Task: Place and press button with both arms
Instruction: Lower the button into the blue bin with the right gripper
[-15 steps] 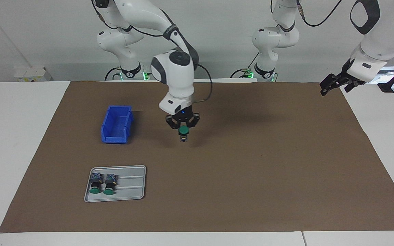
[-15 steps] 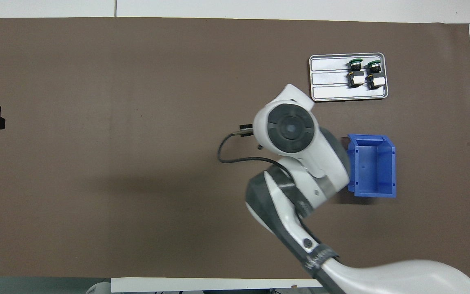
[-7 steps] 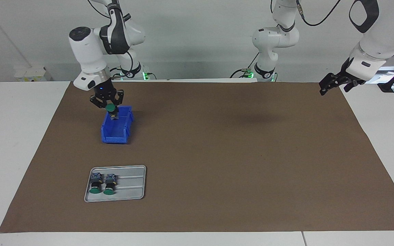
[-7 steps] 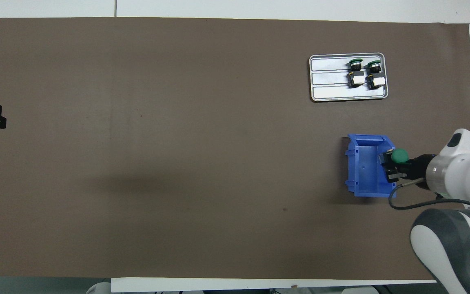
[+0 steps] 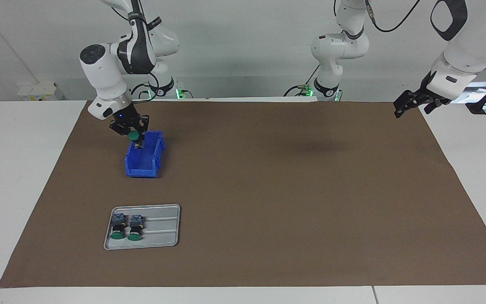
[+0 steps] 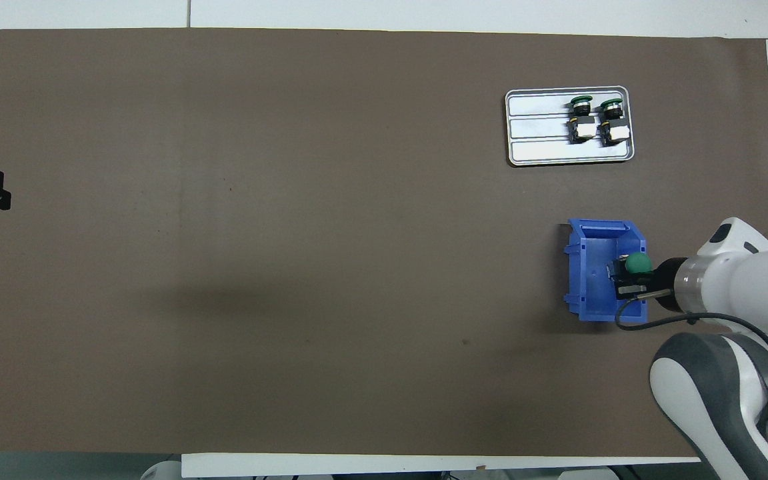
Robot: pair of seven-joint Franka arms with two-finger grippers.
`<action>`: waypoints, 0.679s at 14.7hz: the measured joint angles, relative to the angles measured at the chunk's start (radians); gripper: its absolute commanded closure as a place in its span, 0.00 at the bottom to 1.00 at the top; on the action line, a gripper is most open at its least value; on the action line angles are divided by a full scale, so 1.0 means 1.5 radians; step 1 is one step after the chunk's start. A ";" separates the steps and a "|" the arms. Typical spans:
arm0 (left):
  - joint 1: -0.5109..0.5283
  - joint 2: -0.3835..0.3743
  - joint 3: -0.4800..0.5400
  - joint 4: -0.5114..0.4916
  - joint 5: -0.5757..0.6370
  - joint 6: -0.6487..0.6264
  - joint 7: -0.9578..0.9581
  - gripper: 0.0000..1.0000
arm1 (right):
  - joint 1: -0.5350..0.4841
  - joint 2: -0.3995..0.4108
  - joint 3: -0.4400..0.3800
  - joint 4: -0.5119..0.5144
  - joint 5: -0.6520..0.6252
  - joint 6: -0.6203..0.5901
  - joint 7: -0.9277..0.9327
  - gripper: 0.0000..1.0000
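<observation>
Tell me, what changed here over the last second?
The right pincer, shut on a green button, carried it from mid-mat over to the blue bin and is lowering it in. The left pincer, tray and its two buttons stayed put.

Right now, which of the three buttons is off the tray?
The button held by the right gripper over the blue bin. The other two buttons lie side by side on the grey tray.
</observation>
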 measured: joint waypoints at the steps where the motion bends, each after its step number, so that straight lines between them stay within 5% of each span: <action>1: 0.000 0.000 -0.001 0.000 0.000 0.000 0.000 0.00 | 0.005 0.011 0.000 0.000 0.000 0.006 0.006 1.00; 10: 0.001 0.000 -0.002 0.000 0.000 0.000 0.000 0.00 | -0.002 0.091 -0.002 -0.002 0.000 0.072 0.007 1.00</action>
